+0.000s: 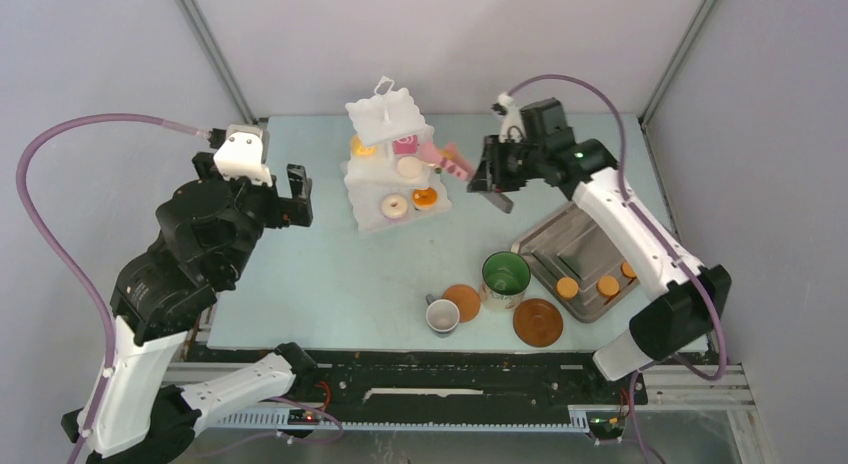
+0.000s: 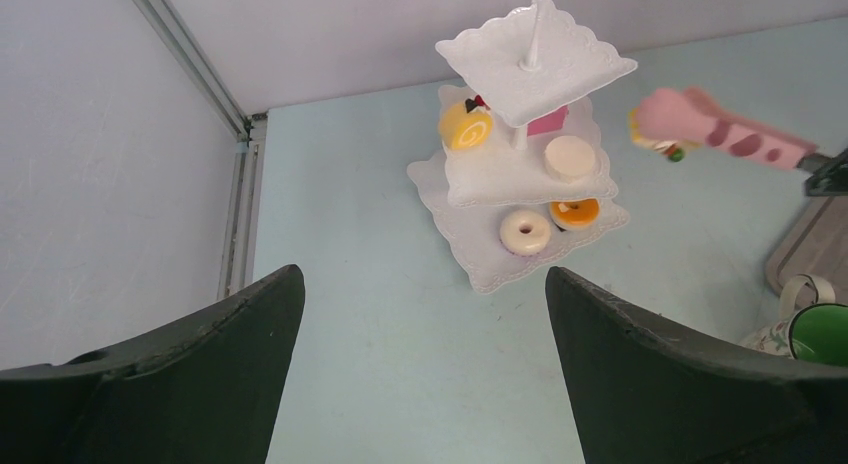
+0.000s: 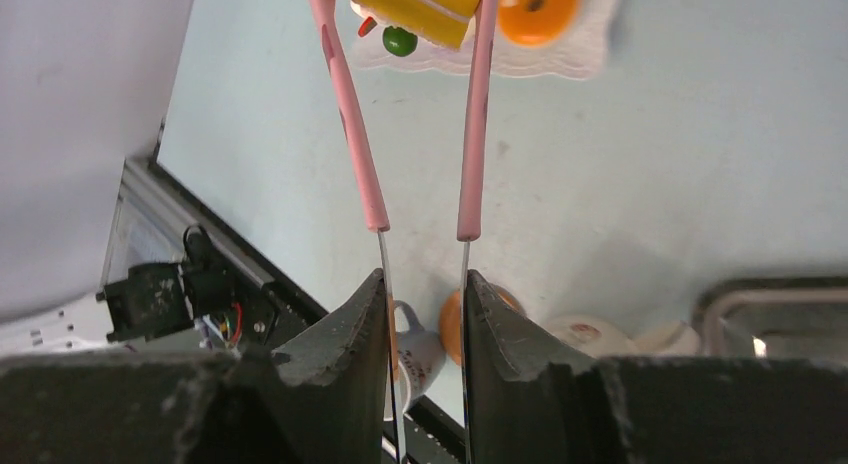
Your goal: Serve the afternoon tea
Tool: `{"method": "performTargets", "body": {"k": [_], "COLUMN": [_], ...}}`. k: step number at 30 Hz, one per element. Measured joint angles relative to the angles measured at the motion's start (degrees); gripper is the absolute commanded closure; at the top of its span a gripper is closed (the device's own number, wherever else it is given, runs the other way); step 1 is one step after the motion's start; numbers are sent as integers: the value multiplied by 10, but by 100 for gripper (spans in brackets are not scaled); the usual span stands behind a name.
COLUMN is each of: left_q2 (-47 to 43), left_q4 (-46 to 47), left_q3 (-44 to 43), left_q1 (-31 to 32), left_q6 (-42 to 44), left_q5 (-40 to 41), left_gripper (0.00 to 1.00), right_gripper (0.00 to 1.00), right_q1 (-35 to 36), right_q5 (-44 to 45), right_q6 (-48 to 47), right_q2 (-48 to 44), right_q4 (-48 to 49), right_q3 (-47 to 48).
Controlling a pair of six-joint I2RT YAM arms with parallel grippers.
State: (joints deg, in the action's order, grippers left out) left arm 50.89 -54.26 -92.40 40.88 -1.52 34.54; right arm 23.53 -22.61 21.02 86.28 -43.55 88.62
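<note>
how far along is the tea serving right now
Done: five pastries sit on the stand. In hand: the right claw squeezes the tongs around a yellow wedge near the stand. Left: three orange rounds lie on the tray, and the cup stands off the brown saucer.

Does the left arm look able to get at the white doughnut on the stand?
Probably yes: the left gripper is open and empty, bare table leads to the stand, and the doughnut sits near the bottom tier's edge.
</note>
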Motion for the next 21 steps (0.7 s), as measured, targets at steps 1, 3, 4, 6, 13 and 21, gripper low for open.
{"method": "performTargets", "body": {"k": [1,3,4,6,13,21], "left_q2": [0,1,2,2,-6,-24], "left_q4": [-1,-4,-6,-9,-19,-20], "left_q3": [0,-2,-2,-4,-4,-4], "left_q1": [0,0,0,0,0,0], "left_q6": [-1,-2,-2,-5,-12,-15], "left_q5": [0,0,-1,-2,-2,-2], "left_gripper": [2,2,2,2,2,2], "right_gripper": [100,100,100,100,100,100], "right_q1": [19,55,67,91,146,183], "right_q5": [3,6,7,9,19,73], "right_q6": [-3,-9,-10,-12,-11,-14], "right_q2": [14,45,58,94,207,292], "right_q4": [0,1,1,1,2,4], "right_q3": [13,40,51,82,196,266]}}
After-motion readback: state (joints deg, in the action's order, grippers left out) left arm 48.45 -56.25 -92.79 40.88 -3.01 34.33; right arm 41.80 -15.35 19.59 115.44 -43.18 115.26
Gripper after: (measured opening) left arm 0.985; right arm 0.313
